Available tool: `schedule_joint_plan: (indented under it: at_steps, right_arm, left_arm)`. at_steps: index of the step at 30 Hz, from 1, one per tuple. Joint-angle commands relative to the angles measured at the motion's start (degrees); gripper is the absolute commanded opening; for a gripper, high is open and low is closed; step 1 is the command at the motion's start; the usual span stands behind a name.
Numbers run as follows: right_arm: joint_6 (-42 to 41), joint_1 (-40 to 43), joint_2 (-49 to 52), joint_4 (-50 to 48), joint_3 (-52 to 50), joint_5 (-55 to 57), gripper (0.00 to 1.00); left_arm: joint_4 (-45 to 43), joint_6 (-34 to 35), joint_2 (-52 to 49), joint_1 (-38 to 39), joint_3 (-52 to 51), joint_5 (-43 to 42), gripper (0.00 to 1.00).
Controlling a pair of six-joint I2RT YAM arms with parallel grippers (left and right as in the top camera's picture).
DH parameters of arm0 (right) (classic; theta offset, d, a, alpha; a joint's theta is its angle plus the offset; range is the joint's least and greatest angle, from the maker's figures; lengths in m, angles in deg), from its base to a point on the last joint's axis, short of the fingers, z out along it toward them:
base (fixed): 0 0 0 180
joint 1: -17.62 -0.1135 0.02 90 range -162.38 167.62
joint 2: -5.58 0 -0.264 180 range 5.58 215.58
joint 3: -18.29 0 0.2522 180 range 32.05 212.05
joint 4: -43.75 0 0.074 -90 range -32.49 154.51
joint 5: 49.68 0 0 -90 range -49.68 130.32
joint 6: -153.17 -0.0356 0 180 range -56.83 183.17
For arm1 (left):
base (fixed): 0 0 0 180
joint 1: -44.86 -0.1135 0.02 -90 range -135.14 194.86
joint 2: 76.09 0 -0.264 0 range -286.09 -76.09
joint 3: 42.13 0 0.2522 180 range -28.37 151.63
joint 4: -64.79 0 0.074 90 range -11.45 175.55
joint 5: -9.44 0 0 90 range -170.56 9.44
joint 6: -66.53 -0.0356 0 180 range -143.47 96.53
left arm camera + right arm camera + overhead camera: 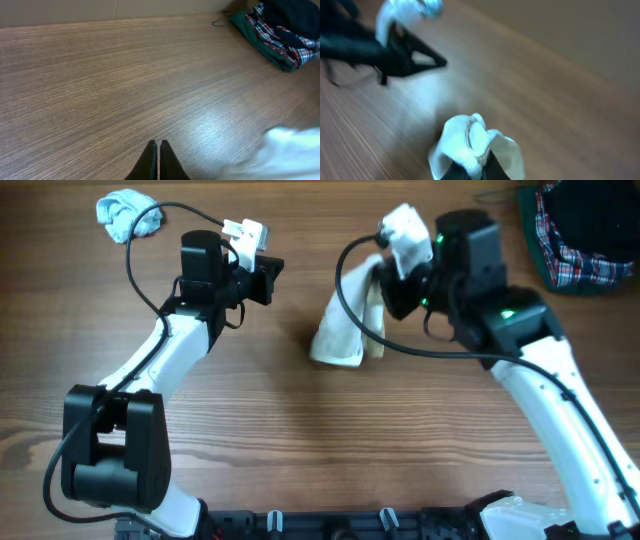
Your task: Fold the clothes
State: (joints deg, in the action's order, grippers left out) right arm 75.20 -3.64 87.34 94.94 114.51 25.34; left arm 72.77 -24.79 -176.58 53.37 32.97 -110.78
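The clothes [345,320], one cream-white garment with a tan strip along its right edge, hang bunched from my right gripper [387,280], and their lower end hangs above the table. In the right wrist view that gripper [481,169] is shut on a fold of the clothes [470,142], which bulge over the fingertips. My left gripper [272,275] hovers to the left of the clothes, apart from them. Seen from its wrist, the left gripper [158,145] is shut with nothing in it above bare wood, and the clothes [290,150] blur past at the lower right.
A small light-blue cloth wad [122,210] lies at the far left. Plaid fabric [585,235] is piled at the far right corner, and the plaid fabric [280,35] also shows in the left wrist view. The wooden table [300,440] runs bare toward the front.
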Motion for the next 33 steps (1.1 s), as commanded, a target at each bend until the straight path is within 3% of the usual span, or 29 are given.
schedule_joint_plan:
  at_steps: [1, 2, 4, 9, 12, 13, 14, 17, 21, 25, 30, 33]
  right_arm:
    - [10.1, -0.3, -0.7, -0.7, 9.4, -14.0, 0.04]
    - [16.9, -0.8, -0.7, -0.7, 10.2, -18.9, 0.04]
    - [22.8, -1.4, -0.4, 0.8, 10.1, -19.3, 0.04]
    - [28.2, -1.4, 3.9, 11.5, 10.0, -21.8, 0.04]
    - [30.4, -1.4, 5.2, 12.1, 10.0, -25.1, 0.04]
    - [30.7, -1.4, 5.2, 11.9, 10.0, -25.8, 0.04]
    - [31.5, -1.4, 5.1, 11.9, 10.0, -26.3, 0.04]
    - [31.3, -1.4, 5.2, 12.0, 10.0, -27.4, 0.04]
    - [30.8, -1.4, 5.2, 13.0, 10.0, -27.5, 0.04]
    - [30.8, -1.4, 5.2, 13.5, 10.0, -27.5, 0.04]
    - [30.9, -1.4, 5.2, 13.9, 10.0, -27.5, 0.04]
    - [30.9, -1.4, 5.2, 14.1, 10.0, -27.5, 0.04]
  left_arm:
    - [0.1, 0.7, 3.1, -1.2, 0.3, 0.3, 0.04]
    - [0.3, 0.7, 4.1, -1.8, 0.3, 0.3, 0.04]
    - [0.9, 0.7, 5.8, -3.4, 0.3, 0.3, 0.04]
    - [3.2, 0.7, 7.3, -6.7, 0.3, -1.0, 0.04]
    - [9.4, 0.0, 7.3, -6.7, 0.3, -9.0, 0.04]
    - [12.6, -2.0, 7.3, -6.7, 0.3, -11.6, 0.05]
    - [16.5, -8.5, 7.3, -6.6, 0.3, -16.6, 0.07]
    - [26.5, -23.0, 7.3, -6.2, 0.3, -26.4, 0.24]
    - [30.5, -28.7, 7.3, -6.1, 0.3, -33.9, 0.50]
    - [33.1, -30.7, 7.3, -6.0, 0.3, -39.4, 0.59]
    - [43.4, -42.3, 7.3, -6.0, 0.3, -41.8, 0.59]
    - [44.4, -43.8, 7.3, -6.0, 0.3, -42.6, 0.60]
